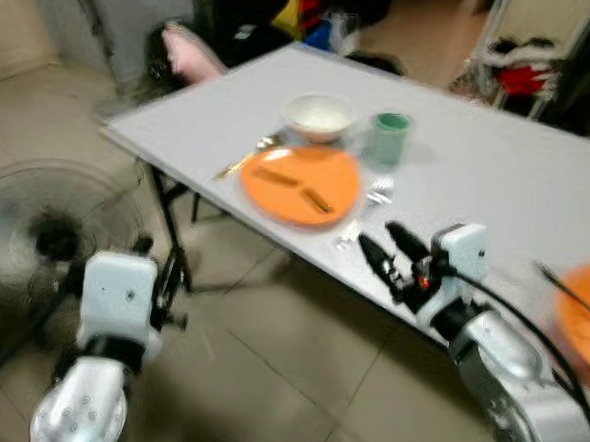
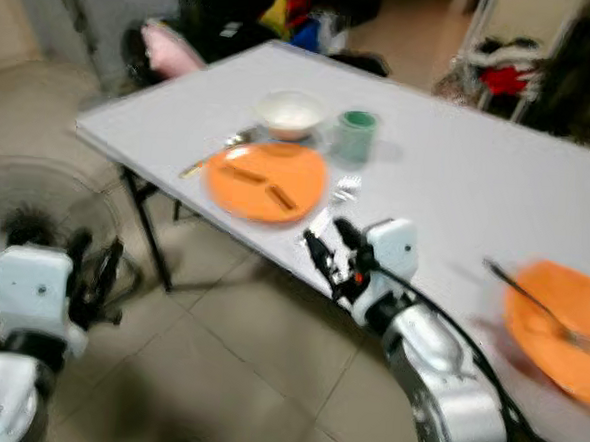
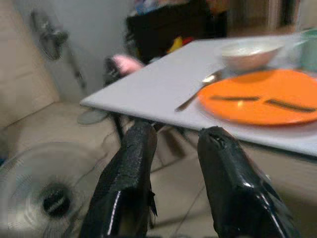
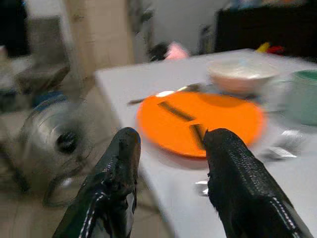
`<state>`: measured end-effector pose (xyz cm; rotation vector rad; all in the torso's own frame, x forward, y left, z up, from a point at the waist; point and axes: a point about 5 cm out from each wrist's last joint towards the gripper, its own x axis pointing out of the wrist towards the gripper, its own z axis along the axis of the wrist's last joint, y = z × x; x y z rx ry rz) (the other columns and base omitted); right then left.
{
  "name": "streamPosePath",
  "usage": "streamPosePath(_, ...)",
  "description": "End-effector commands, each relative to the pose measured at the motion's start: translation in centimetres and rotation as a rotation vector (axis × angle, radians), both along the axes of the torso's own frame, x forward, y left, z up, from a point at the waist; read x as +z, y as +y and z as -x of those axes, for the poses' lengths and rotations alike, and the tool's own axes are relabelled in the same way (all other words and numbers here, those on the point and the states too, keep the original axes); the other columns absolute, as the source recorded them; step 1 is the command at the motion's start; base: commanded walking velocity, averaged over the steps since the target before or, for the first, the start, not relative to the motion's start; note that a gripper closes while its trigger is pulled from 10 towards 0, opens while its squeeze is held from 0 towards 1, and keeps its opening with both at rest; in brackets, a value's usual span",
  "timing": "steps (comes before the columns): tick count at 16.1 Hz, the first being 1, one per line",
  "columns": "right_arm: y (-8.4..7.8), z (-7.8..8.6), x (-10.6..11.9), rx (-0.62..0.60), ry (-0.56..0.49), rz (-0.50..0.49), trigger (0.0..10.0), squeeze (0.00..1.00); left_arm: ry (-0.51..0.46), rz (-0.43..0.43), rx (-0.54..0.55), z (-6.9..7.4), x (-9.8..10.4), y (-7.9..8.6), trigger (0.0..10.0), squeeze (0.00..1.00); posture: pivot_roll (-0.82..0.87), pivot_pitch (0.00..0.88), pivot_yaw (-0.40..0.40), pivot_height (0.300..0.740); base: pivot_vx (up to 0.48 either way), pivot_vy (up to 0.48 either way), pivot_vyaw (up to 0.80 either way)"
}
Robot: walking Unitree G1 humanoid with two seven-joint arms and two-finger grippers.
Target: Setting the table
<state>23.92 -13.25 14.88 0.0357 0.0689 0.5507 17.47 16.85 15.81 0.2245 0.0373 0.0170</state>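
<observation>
An orange plate (image 1: 299, 183) with two dark strips on it lies near the front edge of the grey table (image 1: 479, 162). Behind the plate stand a white bowl (image 1: 319, 116) and a green cup (image 1: 388, 137). A spoon (image 1: 241, 161) lies to its left and a silver fork (image 1: 375, 194) to its right. My right gripper (image 1: 376, 234) is open and holds nothing, hovering at the table's front edge just right of the plate, near the fork's handle. My left gripper (image 3: 178, 133) is open too, held in the air off the table's left end, above the height of its top.
A second orange plate (image 1: 585, 317) with a dark utensil on it sits at the table's right end. A floor fan (image 1: 49, 231) stands on the tiles at the left. A pink object (image 1: 190, 54) and dark clutter lie behind the table.
</observation>
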Motion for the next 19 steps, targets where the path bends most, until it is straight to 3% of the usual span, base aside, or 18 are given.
streamPosePath(1, -0.1, 0.0, 0.4, 0.005, -0.017, -0.005, 10.0, 0.00, 0.015, -0.004, 0.017, 0.1, -0.2, 0.2, 10.0, 0.00, -0.03, 0.000, 0.014, 0.740, 0.000, 0.000, 0.80)
streamPosePath(10, -0.3, 0.1, -0.4, -0.046, 0.006, -0.042, 10.0, 0.00, 0.004, -0.018, 0.017, -0.7, 0.3, 0.8, 10.0, 0.00, -0.04, 0.000, 0.027, 0.740, 0.000, 0.290, 0.76)
streamPosePath(12, -0.1, 0.6, -0.9, -0.071, 0.046, -0.085, 10.0, 0.00, 0.000, -0.027, 0.025, -0.8, 0.5, 1.2, 10.0, 0.00, -0.04, 0.000, 0.030, 0.740, 0.000, 0.358, 0.00)
streamPosePath(19, -0.3, 0.2, -0.9, -0.085, 0.052, -0.085, 10.0, 0.00, 0.005, -0.038, 0.026, -0.8, 0.7, 1.5, 10.0, 0.00, -0.03, 0.000, 0.019, 0.740, 0.000, 0.350, 0.00)
